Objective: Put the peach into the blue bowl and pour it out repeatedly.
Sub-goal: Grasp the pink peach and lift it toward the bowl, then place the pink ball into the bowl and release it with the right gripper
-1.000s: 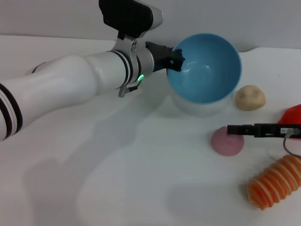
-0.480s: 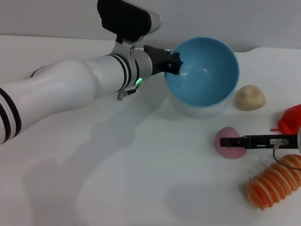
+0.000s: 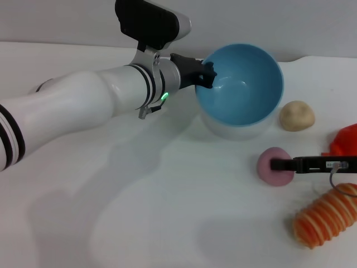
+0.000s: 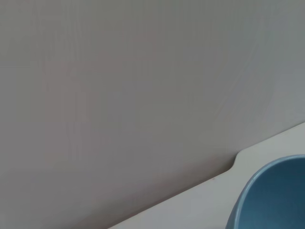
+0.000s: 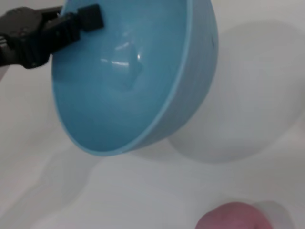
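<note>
A white table point(image 3: 167, 184) fills the view, with a grey wall behind it. The peach point(image 3: 275, 166) lies on the table, out of the bowl, a little in front of it and toward the robot's right. The right gripper point(image 3: 274, 164) reaches in low from the right edge, and one thin black finger lies across the top of the peach. I cannot tell if its fingers are apart or closed on the fruit.

The blue bowl point(image 3: 240, 86) is lifted and tipped, so its open side faces the front, and it looks empty. The left gripper point(image 3: 207, 73) is clamped on the bowl's rim on the robot's left side. The big white left arm stretches in across the table from the left edge, bent at the elbow.

Close by sit a beige lumpy ball point(image 3: 297, 115), a red fruit point(image 3: 346, 142) and an orange ribbed toy point(image 3: 326, 216).

The peach is round and smooth, so it may roll away if the finger only pushes it. The bowl is held by one edge, so it might slip or twist in that hold. The right arm could also bump the red fruit or the orange toy.
</note>
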Available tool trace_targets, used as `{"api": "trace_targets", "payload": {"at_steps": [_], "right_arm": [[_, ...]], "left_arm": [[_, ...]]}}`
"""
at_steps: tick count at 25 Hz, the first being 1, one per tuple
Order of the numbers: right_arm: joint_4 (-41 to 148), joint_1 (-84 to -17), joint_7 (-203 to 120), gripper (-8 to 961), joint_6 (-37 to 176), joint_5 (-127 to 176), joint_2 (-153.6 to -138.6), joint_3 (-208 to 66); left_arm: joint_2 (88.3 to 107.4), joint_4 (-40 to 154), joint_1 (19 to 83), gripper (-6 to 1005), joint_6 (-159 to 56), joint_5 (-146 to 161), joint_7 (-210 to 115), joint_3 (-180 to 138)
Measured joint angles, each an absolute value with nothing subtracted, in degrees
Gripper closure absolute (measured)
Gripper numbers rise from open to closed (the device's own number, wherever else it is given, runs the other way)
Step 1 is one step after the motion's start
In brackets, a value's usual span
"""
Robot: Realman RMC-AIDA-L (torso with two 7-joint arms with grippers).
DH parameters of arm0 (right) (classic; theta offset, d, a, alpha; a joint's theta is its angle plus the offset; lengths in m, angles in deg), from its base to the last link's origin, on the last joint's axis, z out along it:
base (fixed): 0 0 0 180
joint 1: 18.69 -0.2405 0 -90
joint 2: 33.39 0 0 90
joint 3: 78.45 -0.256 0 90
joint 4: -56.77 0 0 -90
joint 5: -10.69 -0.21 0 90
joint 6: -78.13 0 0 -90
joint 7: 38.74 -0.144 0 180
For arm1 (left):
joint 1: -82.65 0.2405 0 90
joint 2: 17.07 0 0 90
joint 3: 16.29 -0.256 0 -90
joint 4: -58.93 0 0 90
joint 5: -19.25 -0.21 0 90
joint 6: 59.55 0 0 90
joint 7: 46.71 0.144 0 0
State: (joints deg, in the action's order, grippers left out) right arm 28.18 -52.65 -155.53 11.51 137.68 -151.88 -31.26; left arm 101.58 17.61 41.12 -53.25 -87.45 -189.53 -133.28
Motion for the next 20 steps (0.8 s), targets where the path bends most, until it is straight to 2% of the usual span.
{"api": "trace_targets", "payload": {"at_steps": [3, 8, 16, 20], "right_arm": [[25.65, -52.04, -155.35, 691, 9.67, 137.52, -151.95, -31.69], [21.62, -51.19, -153.45, 749, 5.76, 137.14, -151.96, -31.67], [7.71, -47.92, -145.57, 784, -11.7, 126.26, -151.81, -32.13], [5.03, -47.43, -140.82, 806, -13.1, 120.8, -151.82, -34.31]], "left_arm": [[101.58, 17.69, 41.12, 1000, -53.34, -87.45, -189.53, -133.08], [101.53, 18.05, 41.18, 1000, -53.4, -87.45, -189.36, -133.1], [101.5, 18.92, 40.76, 1000, -53.39, -87.75, -188.91, -133.56], [101.59, 19.42, 39.36, 1000, -51.63, -87.88, -188.75, -134.93]]}}
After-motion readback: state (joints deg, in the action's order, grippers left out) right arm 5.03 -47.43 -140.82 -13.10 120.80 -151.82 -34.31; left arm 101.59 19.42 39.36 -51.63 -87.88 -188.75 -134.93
